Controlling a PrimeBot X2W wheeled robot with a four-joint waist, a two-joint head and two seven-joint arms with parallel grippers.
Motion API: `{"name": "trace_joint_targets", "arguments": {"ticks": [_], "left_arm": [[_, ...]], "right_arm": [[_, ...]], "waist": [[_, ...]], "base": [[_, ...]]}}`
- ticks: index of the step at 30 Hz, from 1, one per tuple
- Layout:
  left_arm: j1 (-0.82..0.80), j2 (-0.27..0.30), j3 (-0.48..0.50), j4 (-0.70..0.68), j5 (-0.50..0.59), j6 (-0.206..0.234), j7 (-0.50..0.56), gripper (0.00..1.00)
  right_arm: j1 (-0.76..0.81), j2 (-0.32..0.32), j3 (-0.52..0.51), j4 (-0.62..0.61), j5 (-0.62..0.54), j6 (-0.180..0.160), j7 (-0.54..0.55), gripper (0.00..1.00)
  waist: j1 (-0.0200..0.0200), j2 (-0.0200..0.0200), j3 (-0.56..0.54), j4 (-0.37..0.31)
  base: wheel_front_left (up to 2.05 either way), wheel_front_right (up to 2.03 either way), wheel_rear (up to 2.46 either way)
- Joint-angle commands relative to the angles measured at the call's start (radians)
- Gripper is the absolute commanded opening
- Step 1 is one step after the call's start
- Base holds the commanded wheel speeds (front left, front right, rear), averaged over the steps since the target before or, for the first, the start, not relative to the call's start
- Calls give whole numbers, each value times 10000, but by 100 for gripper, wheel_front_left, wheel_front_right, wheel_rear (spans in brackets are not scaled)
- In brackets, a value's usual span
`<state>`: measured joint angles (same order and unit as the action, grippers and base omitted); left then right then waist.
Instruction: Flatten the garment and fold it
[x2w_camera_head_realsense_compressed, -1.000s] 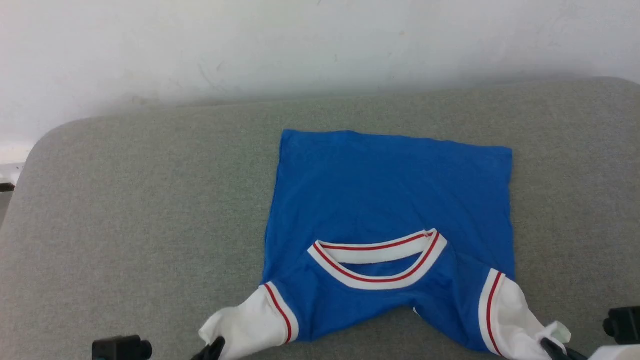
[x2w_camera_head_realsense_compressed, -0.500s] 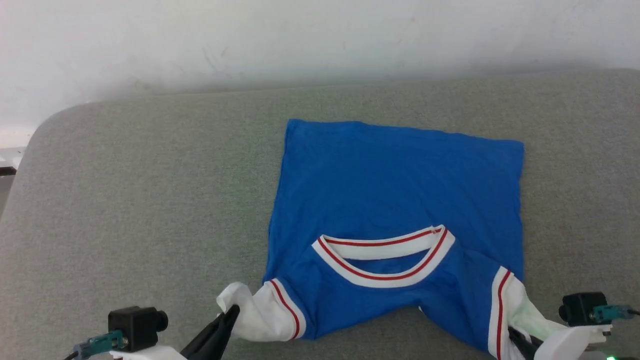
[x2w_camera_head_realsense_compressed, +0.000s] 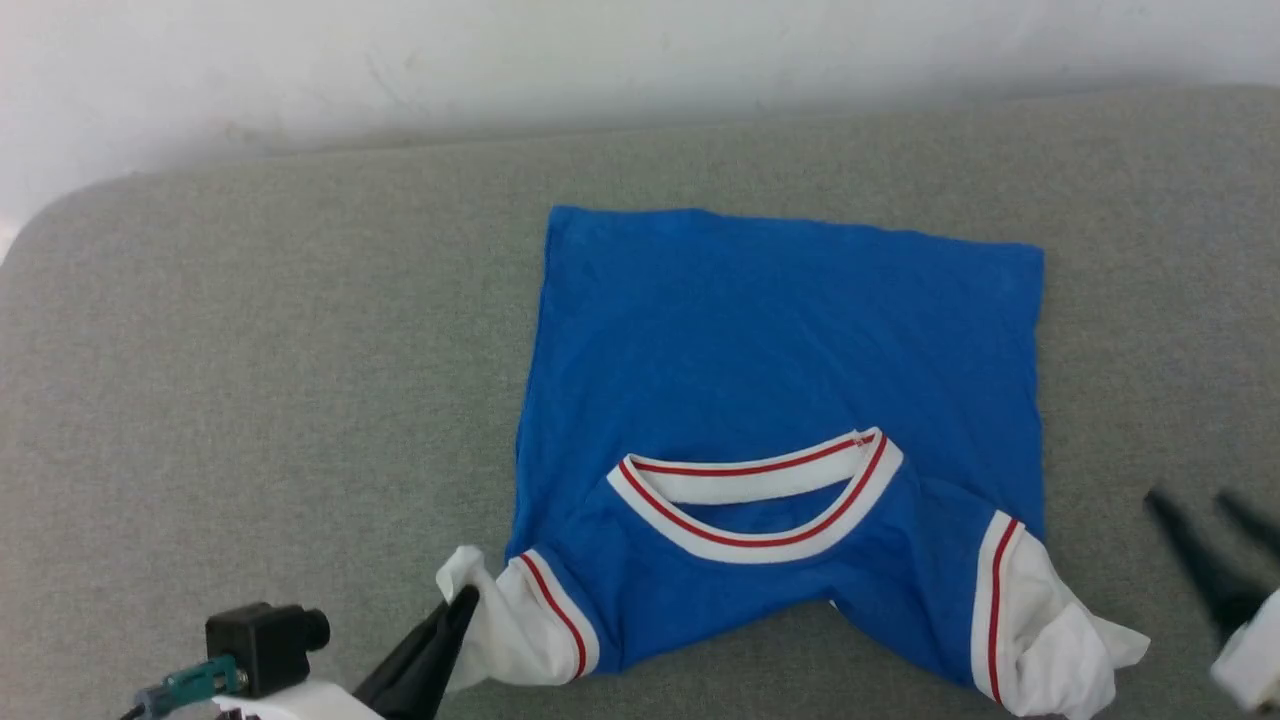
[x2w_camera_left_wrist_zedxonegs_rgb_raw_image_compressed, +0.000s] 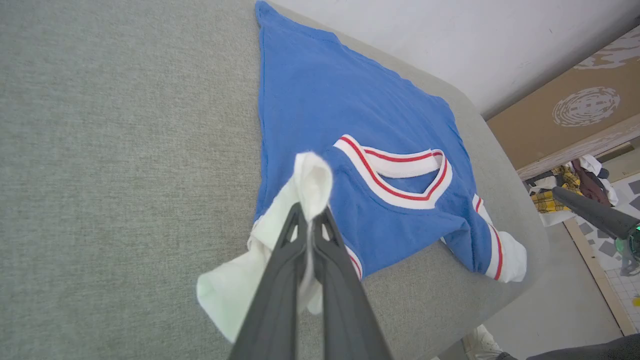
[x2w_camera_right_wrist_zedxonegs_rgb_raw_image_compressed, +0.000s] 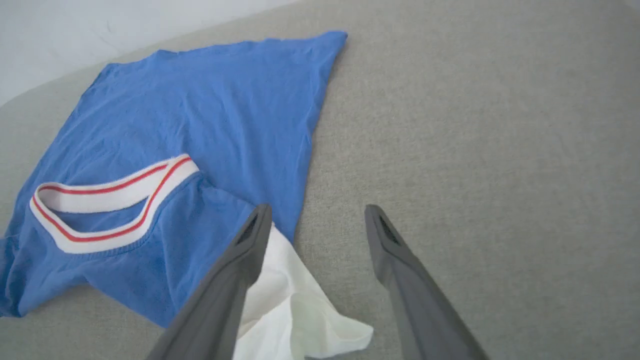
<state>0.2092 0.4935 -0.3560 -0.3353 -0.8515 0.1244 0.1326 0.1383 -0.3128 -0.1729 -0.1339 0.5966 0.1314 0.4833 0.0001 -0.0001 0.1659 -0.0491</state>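
The garment (x2w_camera_head_realsense_compressed: 780, 330) is a royal-blue jersey lying on the grey padded surface (x2w_camera_head_realsense_compressed: 250, 350), hem far from me and the white-and-red collar (x2w_camera_head_realsense_compressed: 755, 515) near me. My left gripper (x2w_camera_head_realsense_compressed: 465, 600) is shut on the white left sleeve (x2w_camera_head_realsense_compressed: 510, 630), lifting its tip; in the left wrist view the fingers pinch that sleeve (x2w_camera_left_wrist_zedxonegs_rgb_raw_image_compressed: 312, 180). My right gripper (x2w_camera_head_realsense_compressed: 1190, 500), blurred, stands open to the right of the right sleeve (x2w_camera_head_realsense_compressed: 1060, 650) and apart from it. In the right wrist view the open gripper (x2w_camera_right_wrist_zedxonegs_rgb_raw_image_compressed: 317, 210) hovers above the surface, the loose white sleeve (x2w_camera_right_wrist_zedxonegs_rgb_raw_image_compressed: 295, 305) under its left finger.
A white wall (x2w_camera_head_realsense_compressed: 600, 60) runs behind the padded surface. Its near right corner drops off to the floor (x2w_camera_left_wrist_zedxonegs_rgb_raw_image_compressed: 565, 310), where a heap of clothes (x2w_camera_left_wrist_zedxonegs_rgb_raw_image_compressed: 565, 185) and a brown panel (x2w_camera_left_wrist_zedxonegs_rgb_raw_image_compressed: 565, 120) stand. Bare grey surface lies left (x2w_camera_left_wrist_zedxonegs_rgb_raw_image_compressed: 100, 150) and right (x2w_camera_right_wrist_zedxonegs_rgb_raw_image_compressed: 475, 125) of the garment.
My right gripper has opened and let go of the right sleeve, then moved away to the right; the sleeve now lies loose. My left gripper keeps its hold. The head camera has shifted.
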Motion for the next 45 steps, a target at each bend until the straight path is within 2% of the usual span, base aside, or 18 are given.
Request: {"name": "trace_joint_targets", "arguments": {"ticks": [1, 4, 8, 14, 19, 24, 33, 34, 36, 45], "left_arm": [[-255, -3, 54, -62, 111, -65, -73, 0], [-469, 18, 66, -154, 202, -114, -119, 0], [-838, 41, 11, -251, 330, -202, -87, 0], [-1433, 61, -99, -398, 522, -327, 7, 0], [-1949, 8, -251, -413, 663, -469, 73, 0], [-2426, -91, -418, -340, 772, -612, 121, 0], [-2796, -160, -511, -129, 811, -728, 114, 0], [-2808, -157, -505, -121, 805, -735, 106, 0], [-2816, -145, -492, -104, 790, -740, 98, 0], [-2774, -153, -459, 65, 823, -735, -94, 0]], "right_arm": [[-220, -112, -291, -585, -147, -7, 87, 100], [-1066, -105, -840, -1510, -525, -7, 314, 100], [-2823, -59, -881, -1559, -1349, -7, 772, 100], [-5607, -44, -262, 65, -2690, -7, 1582, 100], [-7162, 369, -495, 1878, -3481, -7, 2487, 100], [-7916, 482, -823, 3036, -4111, -7, 2855, 100], [-8250, 533, -1458, 4058, -4671, -7, 2818, 100], [-8258, 544, -1528, 4168, -4743, -7, 2819, 78], [-8269, 643, -1654, 4319, -4863, -7, 2830, 0], [-7963, 824, -1515, 4238, -4670, -7, 2245, 0]], "waist": [[-1, 1, 342, 8], [-1, 1, 722, 85], [-1, 1, 1332, 279], [-1, 1, 2348, 632], [-1, 1, 3014, 962], [-1, 1, 3501, 1295], [-1, 1, 3920, 1669], [-1, 1, 3933, 1684], [-1, 1, 3928, 1691], [-1, 1, 2988, 1349]], "base": [[0, 0, 0], [0, 0, 0], [0, 0, 0], [0, 0, 0], [0, 0, 0], [0, 0, 0], [0, 0, 0], [0, 0, 0], [0, 0, 0], [0, 0, 0]]}}
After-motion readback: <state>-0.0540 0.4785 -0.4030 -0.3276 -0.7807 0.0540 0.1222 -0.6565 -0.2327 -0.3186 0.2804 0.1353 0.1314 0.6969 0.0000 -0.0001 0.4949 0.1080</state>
